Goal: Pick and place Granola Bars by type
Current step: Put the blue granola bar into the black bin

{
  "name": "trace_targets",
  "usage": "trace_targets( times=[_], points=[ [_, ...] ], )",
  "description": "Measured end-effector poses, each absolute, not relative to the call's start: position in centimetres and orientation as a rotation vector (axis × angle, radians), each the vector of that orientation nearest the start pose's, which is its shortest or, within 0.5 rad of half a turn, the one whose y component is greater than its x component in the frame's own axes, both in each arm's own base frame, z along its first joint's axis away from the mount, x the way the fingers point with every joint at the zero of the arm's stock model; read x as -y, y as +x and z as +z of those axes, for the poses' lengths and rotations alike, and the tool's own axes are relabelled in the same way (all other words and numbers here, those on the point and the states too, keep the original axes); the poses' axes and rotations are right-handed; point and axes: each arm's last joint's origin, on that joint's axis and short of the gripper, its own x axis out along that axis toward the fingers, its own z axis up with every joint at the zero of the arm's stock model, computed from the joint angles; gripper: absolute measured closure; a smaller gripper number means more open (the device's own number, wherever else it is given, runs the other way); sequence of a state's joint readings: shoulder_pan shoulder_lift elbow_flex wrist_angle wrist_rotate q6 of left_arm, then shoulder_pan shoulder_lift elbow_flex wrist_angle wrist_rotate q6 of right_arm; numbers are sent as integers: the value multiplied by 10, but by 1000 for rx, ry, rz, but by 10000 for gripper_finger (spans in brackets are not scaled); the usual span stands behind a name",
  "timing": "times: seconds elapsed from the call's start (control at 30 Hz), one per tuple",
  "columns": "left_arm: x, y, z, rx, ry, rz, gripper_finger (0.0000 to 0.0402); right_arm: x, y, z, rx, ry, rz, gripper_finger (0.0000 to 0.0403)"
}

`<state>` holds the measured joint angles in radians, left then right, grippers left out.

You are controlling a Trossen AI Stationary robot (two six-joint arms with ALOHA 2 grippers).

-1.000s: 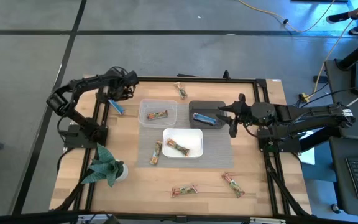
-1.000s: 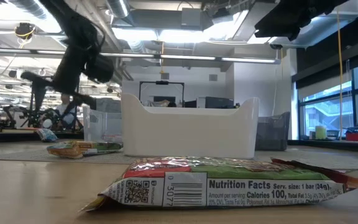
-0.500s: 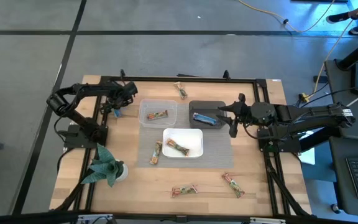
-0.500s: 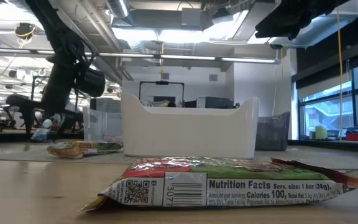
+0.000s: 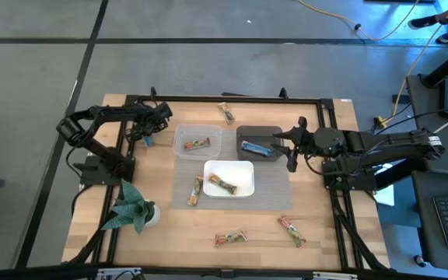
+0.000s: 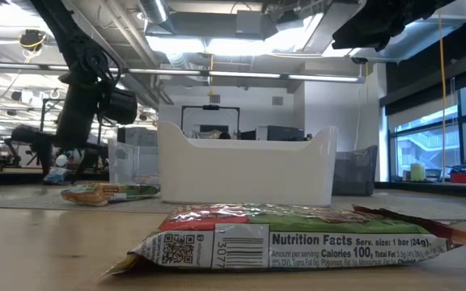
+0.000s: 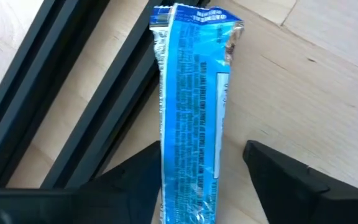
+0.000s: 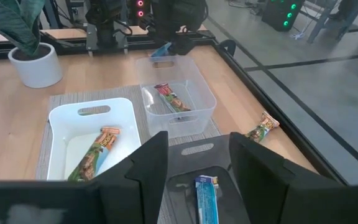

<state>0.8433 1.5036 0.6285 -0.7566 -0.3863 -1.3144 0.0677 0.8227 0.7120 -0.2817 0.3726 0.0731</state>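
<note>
A blue granola bar (image 7: 191, 112) lies flat on the wood near the table's left rail, left of the clear tub (image 5: 198, 128). My left gripper (image 7: 204, 180) is open and low over it, one finger on each long side of the bar; in the high view it (image 5: 148, 134) covers the bar. Another blue bar (image 5: 259, 148) lies in the dark tub (image 5: 259, 131). My right gripper (image 5: 287, 146) hangs open at that tub's right edge. Tan bars lie in the clear tub (image 5: 197, 144) and in the white tub (image 5: 222, 184). My left gripper has one finger (image 7: 135, 180) right against the blue bar's long edge (image 7: 164, 155) and the other finger a gap away. Whether it touches the bar, I cannot tell. The bar lies flat on the table, running along the fingers.
Loose tan bars lie by the far edge (image 5: 225, 113), on the grey mat beside the white tub (image 5: 195, 190), and near the front (image 5: 230, 239) (image 5: 292, 230). A green paper plant (image 5: 131, 208) stands front left. Black frame rails (image 7: 55, 93) run beside the blue bar.
My left gripper has moved down, from higher above the blue bar to low over it, and now straddles it. The bar has not moved. My right arm has kept still.
</note>
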Motion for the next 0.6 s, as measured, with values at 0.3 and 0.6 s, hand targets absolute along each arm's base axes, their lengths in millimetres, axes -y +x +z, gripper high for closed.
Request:
trace_targets(
  times=[0.3,0.6],
  points=[
    [-156,126,123,-852,-1212,1916,235,-2,178,293,-373,-13,-315,228],
    [-153,130,123,-889,-1143,1888,268,-2,178,293,-372,-11,-315,228]
  ],
)
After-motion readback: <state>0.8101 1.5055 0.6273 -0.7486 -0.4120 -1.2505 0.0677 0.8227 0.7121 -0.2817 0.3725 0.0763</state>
